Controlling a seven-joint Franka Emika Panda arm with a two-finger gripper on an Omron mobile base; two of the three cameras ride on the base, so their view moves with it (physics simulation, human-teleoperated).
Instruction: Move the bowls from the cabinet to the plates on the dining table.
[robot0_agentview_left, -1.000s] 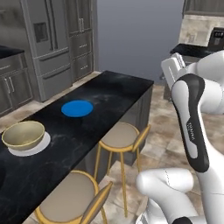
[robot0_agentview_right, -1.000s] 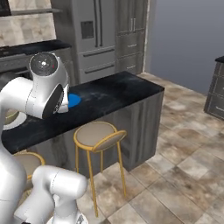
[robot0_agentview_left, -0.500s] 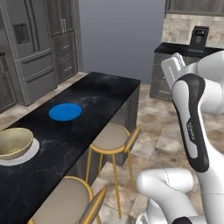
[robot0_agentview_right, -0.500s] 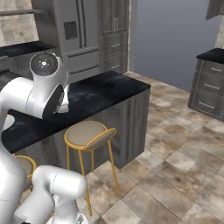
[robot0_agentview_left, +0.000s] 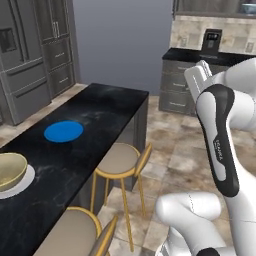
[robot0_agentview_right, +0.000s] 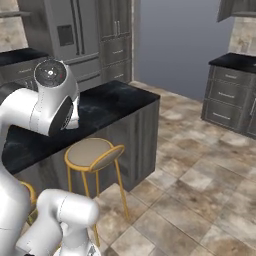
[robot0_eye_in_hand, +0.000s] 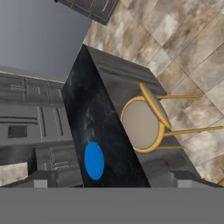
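Jaws stand wide apart, nothing between them. In the hand view the gripper (robot0_eye_in_hand: 109, 178) shows as two dark finger tips (robot0_eye_in_hand: 41, 178) at the bottom of the frame, in the air beside the dining table (robot0_eye_in_hand: 94, 127).

Dining table: long black marble top with white veining, dark grey base. In the left base view it runs from lower left toward the middle (robot0_agentview_left: 107, 107); in the right base view its end shows beyond the arm (robot0_agentview_right: 122, 100).

On the table, counted:
- Bowls: one. Tan/olive bowl (robot0_agentview_left: 9, 170), yellow rim, at the left edge of the left base view, partly cut off by the frame. It sits on the white plate (robot0_agentview_left: 22, 180).
- Plates: two. The white one under the bowl; the blue plate (robot0_agentview_left: 63, 131) bare, farther along the top, well apart from the bowl. The blue plate also shows in the hand view (robot0_eye_in_hand: 94, 160) as a flat bright oval.

Beside the table, on the arm's side: two round stools in the left base view, gold frames, tan seats, the farther stool (robot0_agentview_left: 119, 159) and the nearer stool (robot0_agentview_left: 70, 236).
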